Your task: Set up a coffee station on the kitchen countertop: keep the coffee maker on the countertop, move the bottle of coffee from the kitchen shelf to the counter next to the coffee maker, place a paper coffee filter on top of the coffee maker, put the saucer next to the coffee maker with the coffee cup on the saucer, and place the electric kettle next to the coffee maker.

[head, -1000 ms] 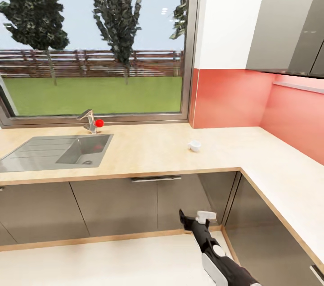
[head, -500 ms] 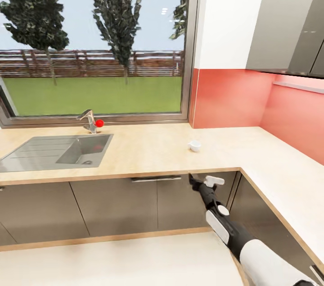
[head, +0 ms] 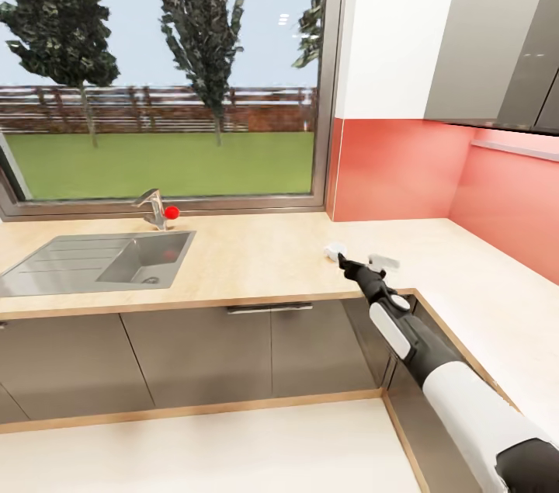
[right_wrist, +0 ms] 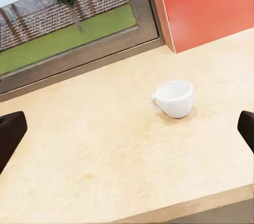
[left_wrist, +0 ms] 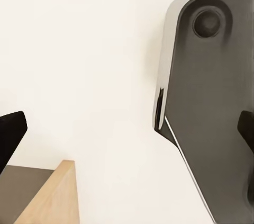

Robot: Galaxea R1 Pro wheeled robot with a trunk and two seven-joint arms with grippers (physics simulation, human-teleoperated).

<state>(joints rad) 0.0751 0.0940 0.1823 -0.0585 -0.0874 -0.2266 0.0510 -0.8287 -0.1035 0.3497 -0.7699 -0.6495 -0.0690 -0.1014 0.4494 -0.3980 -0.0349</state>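
Just ahead of the right gripper (head: 362,263), on the light wood countertop (head: 256,260): the coffee cup (right_wrist: 173,98), white, upright, handle turned toward the window (head: 163,66) side. Apart from the fingertips (head: 342,260), not touching. Right gripper spread wide, dark tips at either edge of the right wrist view, cup between them and farther on, nothing grasped. Stretched out over the counter's front edge near the inside corner, white forearm (head: 458,392) behind. Beyond the cup, the red backsplash (right_wrist: 211,1) and window frame. Well off to the gripper's left, the sink (head: 101,260) with tap (head: 151,207) and a red knob (head: 171,212). Left gripper (left_wrist: 127,134) likewise parted and holding nothing, tips at the frame's edges, over pale floor (left_wrist: 79,49), a dark grey rounded panel (left_wrist: 211,102) and a wooden corner (left_wrist: 55,195).
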